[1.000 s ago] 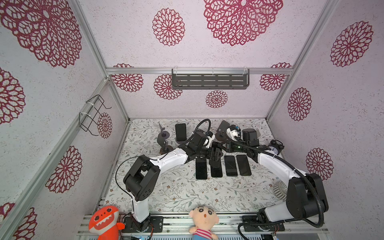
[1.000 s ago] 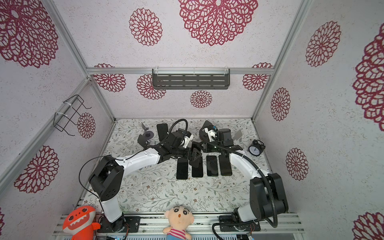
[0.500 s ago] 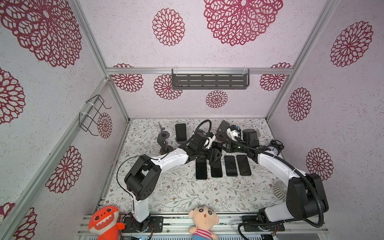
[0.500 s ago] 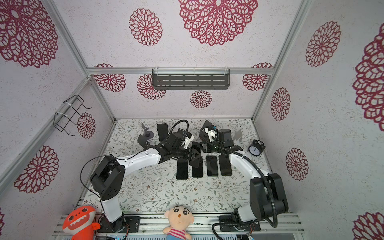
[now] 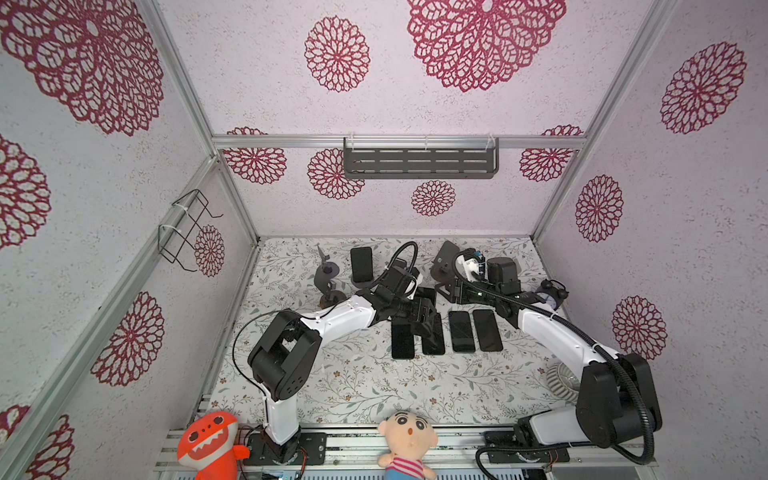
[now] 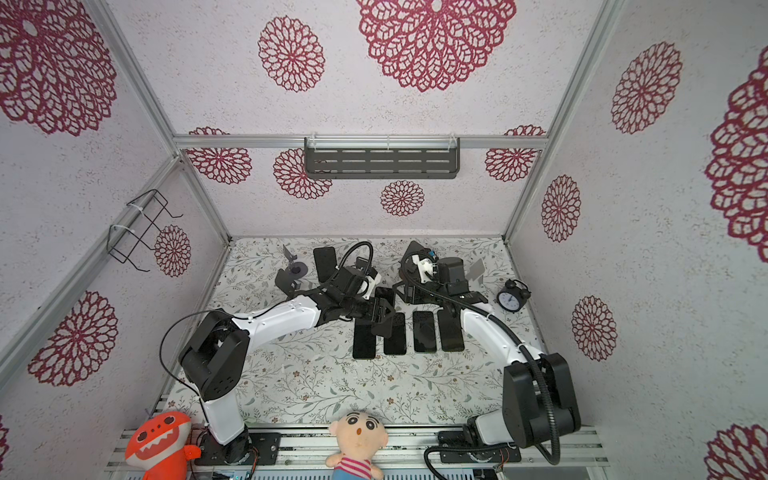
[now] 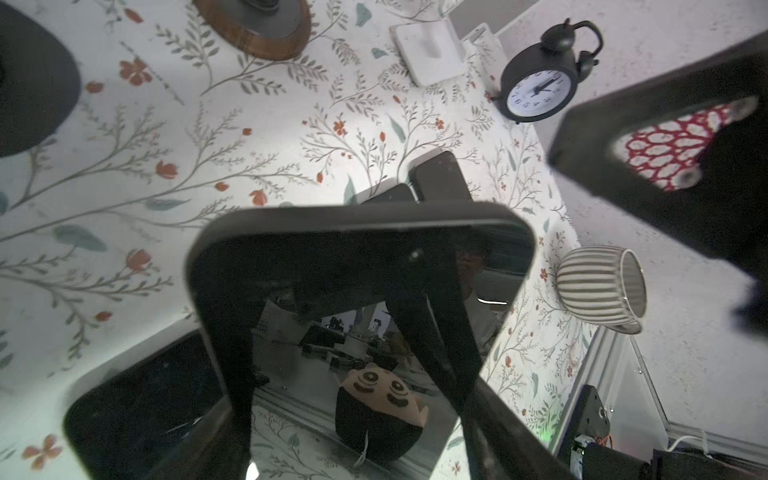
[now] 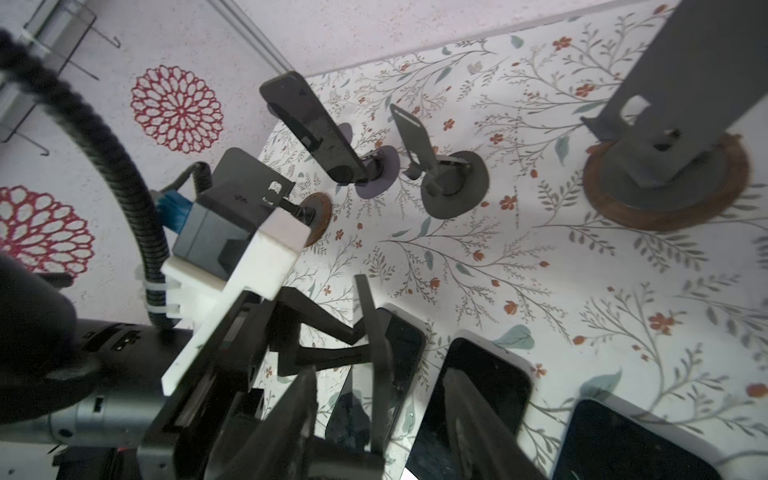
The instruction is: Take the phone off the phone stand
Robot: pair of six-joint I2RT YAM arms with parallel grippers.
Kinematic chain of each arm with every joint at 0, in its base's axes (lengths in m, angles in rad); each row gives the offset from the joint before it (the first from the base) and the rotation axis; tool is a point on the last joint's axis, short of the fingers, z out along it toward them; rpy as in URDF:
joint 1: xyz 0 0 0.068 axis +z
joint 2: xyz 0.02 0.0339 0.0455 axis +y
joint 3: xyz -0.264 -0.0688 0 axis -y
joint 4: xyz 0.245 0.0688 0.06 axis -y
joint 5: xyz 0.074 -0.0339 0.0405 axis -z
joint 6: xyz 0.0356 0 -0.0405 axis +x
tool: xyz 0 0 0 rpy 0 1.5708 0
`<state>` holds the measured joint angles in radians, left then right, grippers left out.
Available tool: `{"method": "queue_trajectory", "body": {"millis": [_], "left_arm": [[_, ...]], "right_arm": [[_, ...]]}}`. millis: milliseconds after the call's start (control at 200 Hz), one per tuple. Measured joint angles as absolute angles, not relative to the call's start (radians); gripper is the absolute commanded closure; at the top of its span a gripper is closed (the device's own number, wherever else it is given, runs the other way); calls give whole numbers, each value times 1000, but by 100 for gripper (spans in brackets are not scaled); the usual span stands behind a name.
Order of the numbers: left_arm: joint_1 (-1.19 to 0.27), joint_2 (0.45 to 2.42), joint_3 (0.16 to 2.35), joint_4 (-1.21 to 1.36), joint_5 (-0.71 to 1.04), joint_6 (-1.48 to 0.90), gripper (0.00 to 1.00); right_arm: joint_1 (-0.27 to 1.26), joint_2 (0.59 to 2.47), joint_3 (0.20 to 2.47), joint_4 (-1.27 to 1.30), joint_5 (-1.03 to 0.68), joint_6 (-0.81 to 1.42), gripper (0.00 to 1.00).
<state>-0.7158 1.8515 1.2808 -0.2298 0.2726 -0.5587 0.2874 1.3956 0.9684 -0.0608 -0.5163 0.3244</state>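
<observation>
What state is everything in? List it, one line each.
Left gripper: shut on held phone.
Right gripper: open.
Back phone: propped on its stand.
Stand beside it: empty.
Four row phones: flat on the table.
Clock: upright.

Black alarm clock [image 6: 511, 297] stands by the right wall. Ribbed cup [image 7: 598, 291] by the same wall, nearer the front. Orange plush [image 5: 208, 442] and doll [image 5: 407, 436] at the front rail. Grey shelf [image 5: 419, 160] on the back wall; wire rack [image 5: 187, 228] on the left wall.
</observation>
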Motion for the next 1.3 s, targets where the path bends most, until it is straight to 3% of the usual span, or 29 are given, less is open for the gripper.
{"method": "queue_trajectory", "body": {"millis": [320,560,1296], "left_arm": [[-680,1693,1254,-574,72,-645,48],[-640,1748,1282,-829,-23,-722,56],[-606,1926,1359,-867,32,-764,54]], "right_arm": [[251,1365,928,-64,-394,323,44],[245,1366,865,-46,-377,326,44],[241,1312,853,-19,-369,322,44]]}}
